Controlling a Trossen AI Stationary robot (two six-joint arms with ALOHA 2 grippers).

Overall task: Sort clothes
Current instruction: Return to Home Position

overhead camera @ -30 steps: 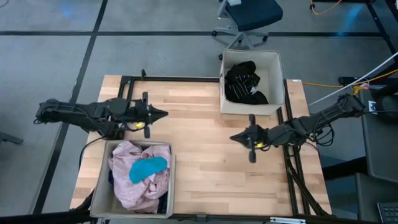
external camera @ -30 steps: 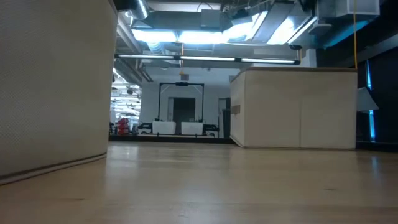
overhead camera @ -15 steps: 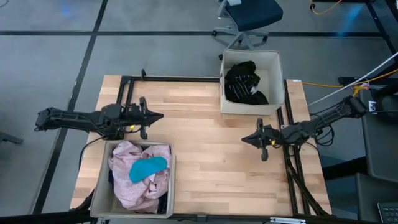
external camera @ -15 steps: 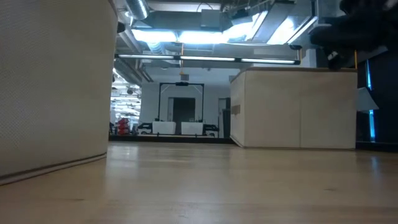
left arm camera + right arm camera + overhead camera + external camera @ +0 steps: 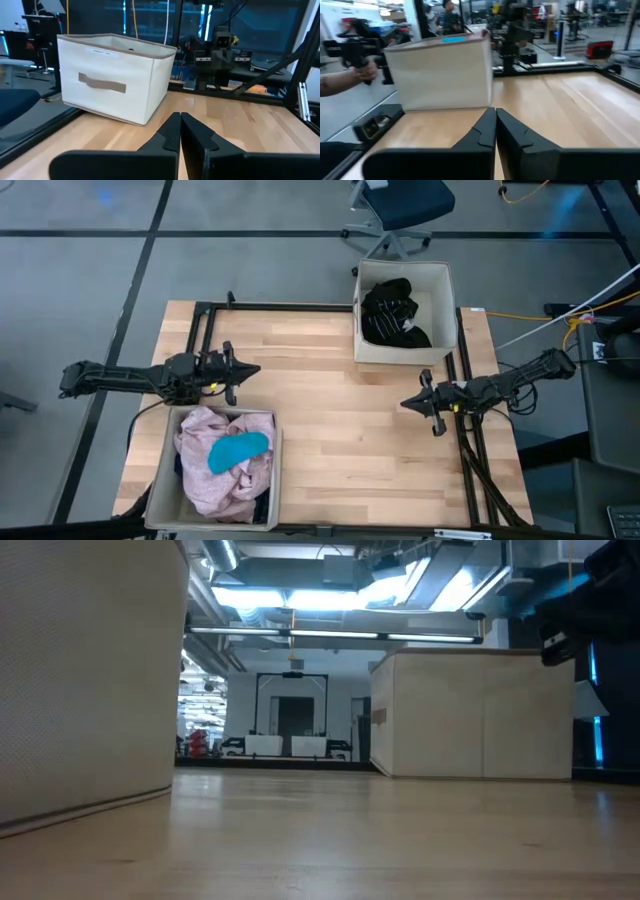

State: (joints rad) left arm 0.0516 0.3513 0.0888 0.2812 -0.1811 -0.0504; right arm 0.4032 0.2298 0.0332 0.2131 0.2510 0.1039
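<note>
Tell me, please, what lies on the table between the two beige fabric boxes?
Nothing: the high view shows only bare wooden table between the right box, holding black clothes, and the left box, holding the pink garment.

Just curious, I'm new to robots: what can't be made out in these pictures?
Clothes under the pink garment in the near box: high view, the garment and the teal piece cover them.
Far box contents: left wrist and low views, its wall hides them.
Black clothes: high view, too dark to count.
Right arm: low view, cut off by the edge.
</note>
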